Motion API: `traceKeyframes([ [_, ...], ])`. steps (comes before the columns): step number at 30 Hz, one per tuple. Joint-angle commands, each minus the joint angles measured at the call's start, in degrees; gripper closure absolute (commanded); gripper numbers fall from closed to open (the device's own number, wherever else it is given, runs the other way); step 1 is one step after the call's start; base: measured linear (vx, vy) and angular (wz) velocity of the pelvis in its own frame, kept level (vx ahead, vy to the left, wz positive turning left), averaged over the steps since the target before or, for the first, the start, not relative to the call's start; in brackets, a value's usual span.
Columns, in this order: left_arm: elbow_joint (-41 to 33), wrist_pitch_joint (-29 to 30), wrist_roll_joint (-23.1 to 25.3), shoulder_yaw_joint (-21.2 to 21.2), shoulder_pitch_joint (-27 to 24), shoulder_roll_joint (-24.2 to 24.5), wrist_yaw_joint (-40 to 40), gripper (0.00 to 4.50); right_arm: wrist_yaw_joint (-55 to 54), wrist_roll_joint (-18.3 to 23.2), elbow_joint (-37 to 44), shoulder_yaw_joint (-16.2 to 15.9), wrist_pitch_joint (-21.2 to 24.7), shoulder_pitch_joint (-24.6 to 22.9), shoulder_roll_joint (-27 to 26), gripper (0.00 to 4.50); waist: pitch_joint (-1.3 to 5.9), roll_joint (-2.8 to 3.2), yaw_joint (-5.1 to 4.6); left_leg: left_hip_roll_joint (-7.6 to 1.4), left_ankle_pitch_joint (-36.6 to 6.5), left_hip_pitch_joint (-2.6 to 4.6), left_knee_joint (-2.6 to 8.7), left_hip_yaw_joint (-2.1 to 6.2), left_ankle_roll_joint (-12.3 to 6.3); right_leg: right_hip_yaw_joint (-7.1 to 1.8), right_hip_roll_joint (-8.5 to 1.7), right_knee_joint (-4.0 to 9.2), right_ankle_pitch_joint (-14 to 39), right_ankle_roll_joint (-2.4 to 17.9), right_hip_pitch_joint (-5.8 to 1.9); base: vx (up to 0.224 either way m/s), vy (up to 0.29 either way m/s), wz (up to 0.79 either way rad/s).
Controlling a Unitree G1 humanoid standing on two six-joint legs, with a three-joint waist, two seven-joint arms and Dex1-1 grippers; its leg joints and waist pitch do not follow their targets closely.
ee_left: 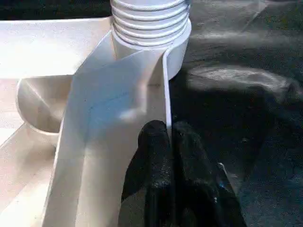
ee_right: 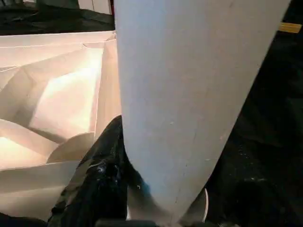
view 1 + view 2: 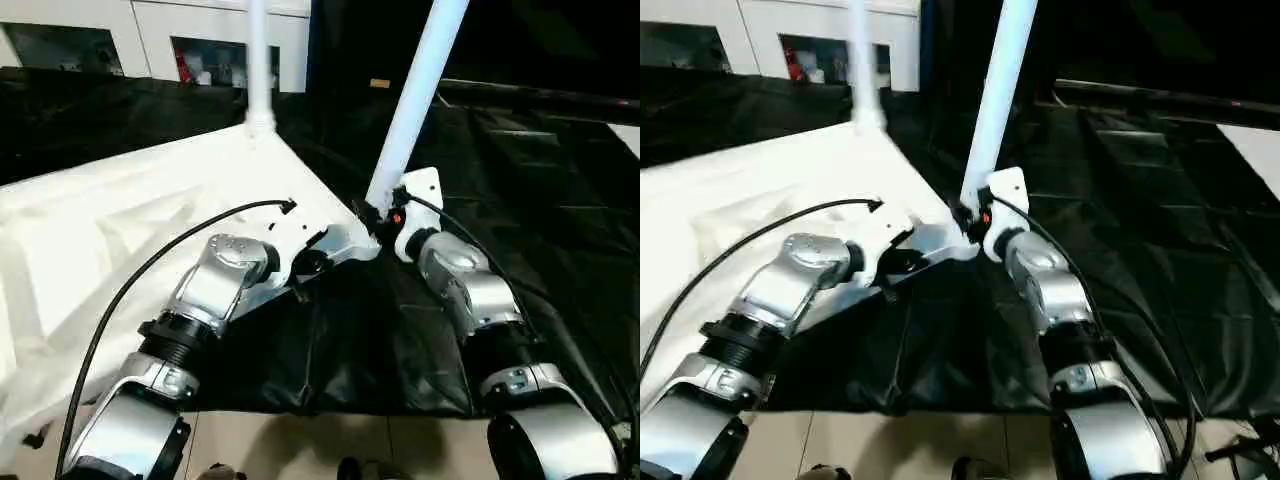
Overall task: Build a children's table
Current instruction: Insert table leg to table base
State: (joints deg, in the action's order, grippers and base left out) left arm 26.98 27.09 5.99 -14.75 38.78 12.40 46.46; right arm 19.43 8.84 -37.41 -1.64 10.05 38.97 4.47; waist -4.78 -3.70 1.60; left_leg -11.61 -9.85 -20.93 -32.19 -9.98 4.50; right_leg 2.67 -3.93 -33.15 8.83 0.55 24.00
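Table top point(image 3: 120, 230) lies underside-up on black sheet point(image 3: 520, 180). Left end effector point(image 1: 171, 156) pinches its near-right rim; right end effector point(image 3: 383, 215) clamps leaning leg point(image 3: 415, 100) at that corner. Far leg point(image 3: 258, 70) stands upright.

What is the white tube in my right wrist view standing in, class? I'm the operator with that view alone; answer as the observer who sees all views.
Observer: That leg has its ridged collar in the near corner socket of the top, with ridges showing above the socket.
Operator: Is the top steadied?
Observer: Yes, the left gripper is shut on the top's rim beside that socket.
Operator: Any other legs in?
Observer: A second leg stands upright at the far corner.
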Motion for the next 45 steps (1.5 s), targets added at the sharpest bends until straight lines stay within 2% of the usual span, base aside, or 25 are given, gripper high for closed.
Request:
traceKeyframes([
  [1, -4.66, -1.78, -1.39, -2.24, 0.34, -1.1, 1.89, 4.5, -0.49, -1.97, -8.63, -2.17, 5.49, -2.95, -1.67, 2.64, 3.47, 0.54, 0.57, -1.18, -13.42, 0.23, 3.87, -0.04, -0.87, -2.19, -3.64, 3.64, 15.58, 10.64, -2.68, 0.0, 0.0, 0.0],
  [3, -5.27, -1.48, -1.54, -2.45, 0.09, -0.75, 1.96, 4.5, -0.33, -2.13, -9.37, -2.22, 4.64, -2.43, -2.0, 2.64, 3.56, 0.68, 0.58, -1.38, -12.59, 0.15, 3.9, 0.01, -0.34, -2.22, -3.65, 3.45, 14.94, 10.88, -2.8, 0.0, 0.0, 0.0],
  [6, -7.16, -0.34, -1.29, -2.62, -0.66, -0.63, 1.93, 4.5, -1.68, -2.11, -12.63, -1.14, 2.39, -0.49, -2.51, 2.64, 3.38, 0.74, 0.41, -1.41, -14.75, 0.35, 4.03, 0.04, 0.71, -2.21, -3.54, 3.73, 17.79, 10.35, -2.66, 0.0, 0.0, 0.0],
  [7, -7.42, -0.11, -1.18, -2.63, -0.75, -0.69, 1.83, 4.5, -1.92, -2.16, -13.23, -0.91, 1.95, -0.12, -2.59, 2.29, 3.29, 0.68, 0.27, -1.35, -16.37, 0.42, 4.12, 0.12, 1.09, -2.17, -3.46, 4.01, 20.56, 9.56, -2.53, 0.0, 0.0, 0.0],
  [8, -7.45, -0.11, -1.19, -2.64, -0.77, -0.69, 1.85, 4.5, -1.89, -2.11, -13.26, -0.85, 1.93, -0.07, -2.6, 2.29, 3.26, 0.71, 0.22, -1.35, -16.67, 0.45, 4.14, 0.15, 1.13, -2.18, -3.43, 4.04, 20.98, 9.4, -2.46, 0.0, 0.0, 0.0],
  [9, -7.82, -0.1, -1.35, -2.65, -0.98, -0.77, 2.09, 4.5, -1.44, -1.39, -13.57, -0.08, 1.7, 0.48, -2.73, 2.08, 3.27, 0.68, 0.16, -1.34, -16.93, 0.44, 4.14, 0.17, 1.16, -2.19, -3.42, 4.06, 21.24, 9.31, -2.46, 0.0, 0.0, 0.0],
  [10, -8.08, -0.29, -1.45, -2.71, -1.21, -0.77, 2.38, 4.5, -1.18, -1.16, -13.72, 0.31, 1.01, 0.94, -2.74, 1.92, 3.45, 0.73, 0.28, -1.4, -17.08, 0.8, 3.93, 0.04, 1.17, -2.38, -3.53, 4.1, 20.34, 9.69, -2.31, 0.0, 0.0, 0.0],
  [11, -8.11, -0.32, -1.46, -2.72, -1.23, -0.77, 2.41, 4.5, -1.13, -1.13, -13.73, 0.35, 0.94, 0.99, -2.74, 1.89, 3.45, 0.73, 0.28, -1.4, -17.08, 0.8, 3.93, 0.04, 1.17, -2.38, -3.53, 4.1, 20.34, 9.69, -2.31, 0.0, 0.0, 0.0],
  [13, -8.22, -0.94, -1.86, -2.59, -1.45, -0.76, 2.73, 4.5, 0.0, -1.06, -13.77, 0.41, -0.04, 1.46, -2.6, 1.69, 3.7, 0.73, 0.53, -1.49, -15.09, 1.03, 3.78, -0.2, 0.82, -2.38, -3.27, 3.55, 15.49, 11.24, -2.25, 0.0, 0.0, 0.0],
  [15, -7.94, -3.06, -2.31, -2.71, -1.68, -0.02, 3.63, 4.5, 2.78, -0.43, -12.64, 0.71, -1.99, 1.66, -2.4, 1.52, 3.75, 0.8, 0.66, -1.35, -13.14, 0.63, 3.81, -0.21, 0.25, -2.35, -3.12, 3.12, 12.2, 12.0, -2.7, 0.0, 0.0, 0.0],
  [17, -7.82, -3.57, -2.45, -2.63, -1.81, 0.3, 3.96, 4.5, 3.99, -0.24, -12.04, 0.61, -2.44, 1.58, -2.13, 1.41, 4.18, 0.79, 0.86, -1.27, -9.69, 0.54, 3.48, -0.34, -0.65, -2.36, -3.08, 2.5, 7.08, 13.14, -3.1, 0.0, 0.0, 0.0],
  [18, -7.64, -4.09, -2.63, -2.52, -1.89, 0.59, 4.44, 4.5, 4.87, -0.55, -11.42, 0.1, -2.91, 1.42, -1.68, 1.35, 4.47, 0.76, 0.9, -1.2, -7.2, 0.38, 3.22, -0.43, -1.43, -2.36, -3.02, 1.99, 3.22, 14.13, -3.35, 0.0, 0.0, 0.0],
  [21, -7.27, -6.08, -2.95, -2.6, -2.17, 1.88, 6.27, 4.5, 7.92, -1.43, -8.97, -1.6, -4.55, 0.62, 0.0, 1.08, 4.53, 0.6, 1.23, -1.07, -4.11, 0.17, 2.89, -0.62, -3.51, -2.32, -2.93, 1.47, -1.67, 15.53, -3.55, 0.0, 0.0, 0.0],
  [24, -7.02, -8.09, -3.86, -2.39, -2.65, 3.21, 9.05, 4.5, 13.93, -1.0, -4.4, -2.87, -4.6, -1.26, 2.3, 1.08, 4.42, 0.67, 1.53, -1.2, -5.69, 0.28, 2.78, -0.75, -4.17, -2.42, -3.03, 1.62, 0.04, 15.7, -3.38, 0.0, 0.0, 0.0],
  [26, -6.71, -12.87, -5.3, -2.58, -3.39, 5.29, 14.34, 4.5, 22.37, 0.19, 2.33, -4.35, -4.54, -4.69, 6.42, 1.08, 4.25, 0.54, 2.02, -1.3, -7.14, 0.4, 2.8, -0.75, -4.15, -2.39, -2.91, 1.89, 2.45, 14.89, -3.41, 0.0, 0.0, 0.0],
  [27, -6.71, -12.99, -5.34, -2.59, -3.41, 5.34, 14.5, 4.5, 22.59, 0.22, 2.5, -4.38, -4.56, -4.78, 6.54, 1.08, 4.26, 0.63, 2.16, -1.32, -7.38, 0.41, 2.8, -0.74, -4.2, -2.44, -2.97, 1.96, 2.94, 14.59, -3.41, 0.0, 0.0, 0.0],
  [28, -6.67, -13.57, -5.65, -2.61, -3.53, 5.66, 15.43, 4.5, 23.78, 0.34, 3.47, -4.53, -4.74, -5.32, 7.26, 1.08, 4.27, 0.65, 2.26, -1.45, -8.14, 0.52, 2.84, -0.73, -3.8, -2.44, -3.08, 1.96, 4.36, 14.39, -3.21, 0.0, 0.0, 0.0],
  [29, -6.31, -15.01, -6.03, -2.94, -3.64, 6.42, 17.44, 4.5, 26.92, 0.92, 5.4, -5.09, -4.62, -6.41, 8.91, 1.08, 4.22, 0.95, 2.27, -1.47, -8.56, 0.55, 2.87, -0.68, -3.56, -2.44, -3.06, 1.98, 5.01, 14.43, -3.11, 0.0, 0.0, 0.0],
  [30, -6.22, -15.36, -6.14, -3.1, -3.69, 6.67, 18.06, 4.5, 27.91, 1.09, 5.94, -5.28, -4.45, -6.76, 9.43, 1.08, 4.1, 0.73, 2.35, -1.46, -9.32, 0.58, 2.83, -0.75, -3.14, -2.47, -3.03, 2.14, 6.35, 14.14, -3.0, 0.0, 0.0, 0.0],
  [33, -5.45, -17.01, -6.86, -3.71, -3.92, 7.85, 21.34, 4.5, 33.48, 1.78, 8.71, -6.78, -3.79, -8.72, 12.62, 1.08, 4.02, 0.7, 2.72, -1.42, -10.49, 0.51, 2.78, -0.7, -2.75, -2.53, -3.13, 2.31, 9.3, 13.25, -2.97, 0.0, 0.0, 0.0],
  [34, -5.06, -17.64, -7.11, -3.92, -3.95, 8.32, 22.69, 4.5, 36.3, 2.04, 10.13, -7.84, -3.27, -9.74, 14.29, 1.08, 3.98, 0.68, 3.14, -1.41, -10.92, 0.59, 2.77, -0.68, -2.53, -2.55, -3.11, 2.51, 10.67, 12.57, -2.98, 0.0, 0.0, 0.0],
  [39, -3.61, -19.97, -7.36, -4.5, -3.76, 9.33, 25.86, 4.5, 43.74, 1.64, 14.18, -11.14, -1.66, -12.54, 18.95, 1.08, 3.97, 0.83, 3.55, -1.47, -10.88, 0.68, 2.69, -0.65, -2.53, -2.55, -3.04, 2.39, 10.6, 12.67, -2.74, 0.0, 0.0, 0.0],
  [42, -2.84, -20.73, -7.01, -4.62, -3.59, 9.48, 26.85, 4.5, 45.21, 0.85, 14.91, -11.86, -1.63, -13.07, 19.8, 1.08, 4.04, 0.65, 3.53, -1.31, -10.47, 0.37, 2.61, -0.6, -2.6, -2.51, -3.08, 2.39, 10.56, 12.56, -2.96, 0.0, 0.0, 0.0],
  [43, -1.84, -21.7, -6.75, -4.6, -3.43, 9.37, 27.34, 4.5, 45.81, 0.36, 14.97, -12.21, -1.42, -13.2, 19.92, 1.34, 4.02, 0.82, 3.5, -1.34, -10.65, 0.39, 2.62, -0.53, -2.54, -2.48, -3.08, 2.36, 11.05, 12.54, -2.89, 0.0, 0.0, 0.0],
  [45, -1.55, -22.02, -6.63, -4.69, -3.36, 9.36, 27.4, 4.5, 45.8, 0.51, 14.92, -12.12, -1.17, -13.14, 19.69, 1.42, 4.0, 0.75, 3.47, -1.37, -11.15, 0.41, 2.61, -0.56, -2.41, -2.49, -3.12, 2.46, 11.86, 12.5, -2.85, 0.0, 0.0, 0.0],
])
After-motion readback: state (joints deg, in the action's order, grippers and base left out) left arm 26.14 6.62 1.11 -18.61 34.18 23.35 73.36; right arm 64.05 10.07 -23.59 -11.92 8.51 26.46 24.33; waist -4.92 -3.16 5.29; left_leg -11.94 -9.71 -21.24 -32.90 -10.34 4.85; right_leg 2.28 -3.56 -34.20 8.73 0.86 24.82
